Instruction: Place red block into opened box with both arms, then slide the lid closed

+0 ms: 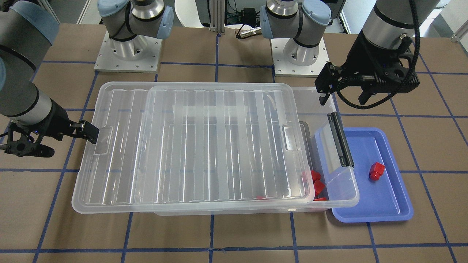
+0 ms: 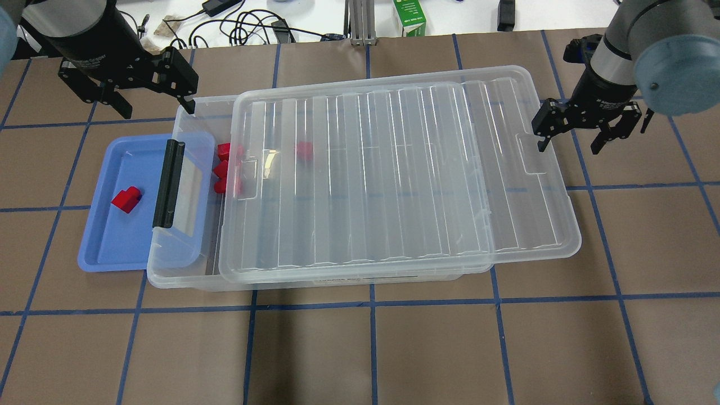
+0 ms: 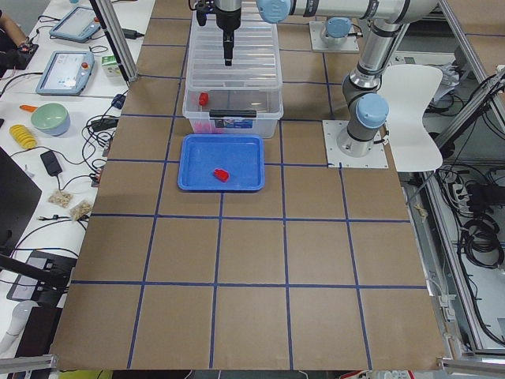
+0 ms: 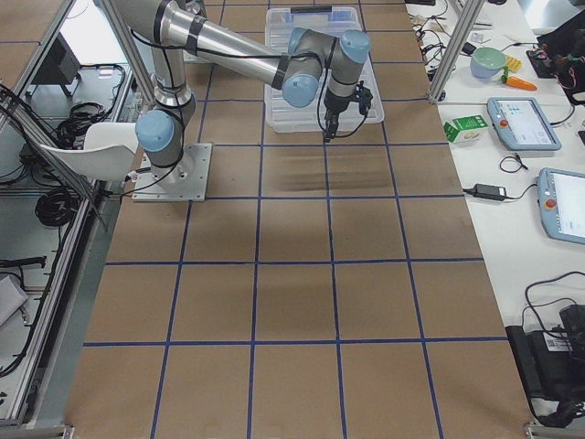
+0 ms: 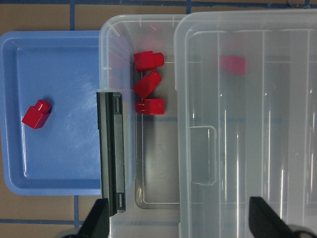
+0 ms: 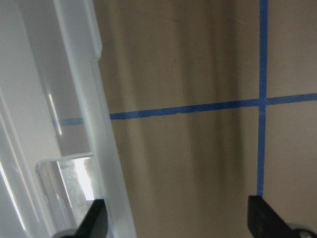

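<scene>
One red block (image 2: 126, 199) lies in the blue tray (image 2: 101, 247). Several more sit inside the box (image 2: 185, 112) at its uncovered end, beside the black bar (image 2: 169, 183), and one shows through the lid (image 2: 394, 169). The lid rests on the box, shifted toward my right arm and overhanging that end. My left gripper (image 2: 154, 104) hovers open and empty over the far corner of the uncovered end. In the left wrist view the blocks (image 5: 148, 84) lie ahead of it. My right gripper (image 2: 569, 147) is open at the lid's overhanging short edge (image 6: 99, 148), holding nothing.
The blue tray sits beside the box's uncovered end. Brown table covering with a blue tape grid (image 2: 371, 337) surrounds the box. The arm bases (image 1: 128, 54) stand behind the box. Cables and a green carton (image 2: 409, 17) lie along the far edge.
</scene>
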